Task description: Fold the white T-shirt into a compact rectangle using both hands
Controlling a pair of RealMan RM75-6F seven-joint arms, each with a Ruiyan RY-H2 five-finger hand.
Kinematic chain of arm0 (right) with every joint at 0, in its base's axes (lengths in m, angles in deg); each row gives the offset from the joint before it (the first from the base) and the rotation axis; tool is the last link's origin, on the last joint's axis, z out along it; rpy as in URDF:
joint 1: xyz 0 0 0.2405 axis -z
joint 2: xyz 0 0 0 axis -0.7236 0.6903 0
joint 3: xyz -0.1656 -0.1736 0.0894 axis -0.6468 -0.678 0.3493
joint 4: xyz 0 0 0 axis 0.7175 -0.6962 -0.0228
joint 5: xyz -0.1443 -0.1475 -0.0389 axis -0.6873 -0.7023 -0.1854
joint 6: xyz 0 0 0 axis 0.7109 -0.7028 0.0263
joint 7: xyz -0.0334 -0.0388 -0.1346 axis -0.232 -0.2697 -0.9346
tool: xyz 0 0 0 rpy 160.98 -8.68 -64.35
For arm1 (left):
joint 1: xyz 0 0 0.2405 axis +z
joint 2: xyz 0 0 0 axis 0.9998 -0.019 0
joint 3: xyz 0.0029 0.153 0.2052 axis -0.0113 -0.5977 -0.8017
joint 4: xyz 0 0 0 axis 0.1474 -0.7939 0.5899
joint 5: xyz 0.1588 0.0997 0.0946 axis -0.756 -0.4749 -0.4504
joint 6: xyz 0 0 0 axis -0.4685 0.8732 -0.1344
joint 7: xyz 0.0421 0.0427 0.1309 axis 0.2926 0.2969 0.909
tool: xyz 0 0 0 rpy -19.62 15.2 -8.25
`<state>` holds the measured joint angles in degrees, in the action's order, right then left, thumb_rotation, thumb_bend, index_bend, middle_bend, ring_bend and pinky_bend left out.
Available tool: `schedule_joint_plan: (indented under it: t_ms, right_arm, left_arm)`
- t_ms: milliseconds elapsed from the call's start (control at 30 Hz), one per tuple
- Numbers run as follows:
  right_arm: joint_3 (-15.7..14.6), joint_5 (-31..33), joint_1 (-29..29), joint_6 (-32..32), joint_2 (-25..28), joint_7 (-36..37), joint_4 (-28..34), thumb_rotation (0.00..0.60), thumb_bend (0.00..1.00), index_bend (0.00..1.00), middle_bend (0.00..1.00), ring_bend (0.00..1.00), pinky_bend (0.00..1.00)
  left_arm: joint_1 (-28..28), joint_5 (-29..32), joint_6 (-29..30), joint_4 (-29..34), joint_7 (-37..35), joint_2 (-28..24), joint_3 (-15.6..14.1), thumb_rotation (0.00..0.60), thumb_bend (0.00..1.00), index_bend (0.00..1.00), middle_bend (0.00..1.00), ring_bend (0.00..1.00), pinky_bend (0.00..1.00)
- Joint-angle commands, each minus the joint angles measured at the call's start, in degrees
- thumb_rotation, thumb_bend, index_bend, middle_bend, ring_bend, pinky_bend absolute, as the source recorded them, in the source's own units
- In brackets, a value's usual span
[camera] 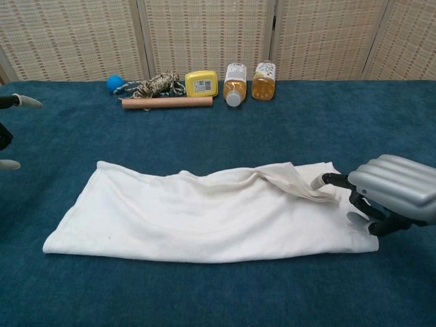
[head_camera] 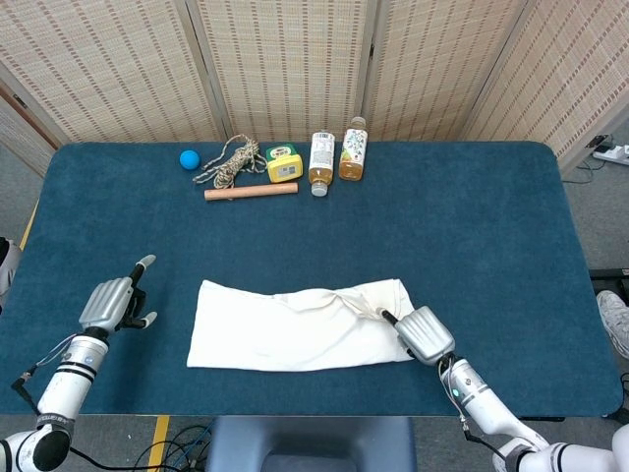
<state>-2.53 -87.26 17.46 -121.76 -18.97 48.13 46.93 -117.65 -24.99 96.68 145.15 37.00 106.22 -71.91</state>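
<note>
White cotton T-shirt (camera: pixel 204 214) lies as a long wrinkled rectangle on napped blue table (head_camera: pixel 472 216), front centre. Right hand (camera: pixel 385 194), ribbed grey metal, is open at its right end. Left hand (head_camera: pixel 116 303) off cloth, fingers spread, empty.

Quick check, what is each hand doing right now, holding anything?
Left hand: open, holding nothing, clear of the T-shirt.
Right hand: fingertips at the shirt's right edge; open, not gripping.
</note>
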Motion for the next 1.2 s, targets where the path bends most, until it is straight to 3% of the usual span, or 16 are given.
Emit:
schedule_joint_plan:
  t_ms: [33,200,333,467,667,933,1200]
  right_arm:
    - [0.61,-1.36,0.43,-1.92,1.70,0.96,2.11,0.600,0.53,0.15,0.82,0.92,1.00]
    - [2.68,-3.64,1.13,-6.87,7.28,1.86,8.16,0.600,0.53,0.15,0.82,0.92,1.00]
    - [5.34,-4.23,1.61,-10.50,12.14,1.13,12.62,0.600,0.53,0.15,0.82,0.92,1.00]
    - [7.23,-3.57,2.36,-12.40,16.23,-0.18,15.65,0.600,0.53,0.15,0.82,0.92,1.00]
    - [7.54,-2.19,4.64,-14.17,18.51,-0.14,17.63,0.600,0.53,0.15,0.82,0.92,1.00]
    - [5.86,-2.64,7.92,-15.99,19.02,0.14,17.92,0.600,0.53,0.15,0.82,0.92,1.00]
    - [5.70,-3.09,9.69,-17.08,19.70,0.15,18.55,0.600,0.53,0.15,0.82,0.92,1.00]
  left_arm:
    - [0.02,-0.89,0.34,-0.37,0.04,-0.05,-0.10,0.600,0.30,0.00,0.85,0.77,0.93]
    - [0.52,-8.12,1.80,-3.00,-2.93,0.67,-1.14,0.600,0.31,0.01,0.83,0.75,0.93]
    - [0.15,-19.63,3.49,-8.90,-6.78,2.18,-3.87,0.600,0.31,0.08,0.82,0.73,0.90]
    - [-1.04,-31.74,7.74,-19.31,-11.86,5.77,-6.94,0.600,0.29,0.19,0.81,0.72,0.87]
    - [-2.08,-42.87,16.74,-37.37,-17.95,13.74,-10.42,0.600,0.16,0.33,0.81,0.71,0.87]
    - [-2.48,-49.96,27.36,-59.65,-21.97,24.97,-13.75,0.600,0.13,0.39,0.81,0.71,0.87]
    - [-2.05,-49.73,29.78,-72.66,-25.44,33.17,-15.17,0.600,0.13,0.40,0.81,0.71,0.87]
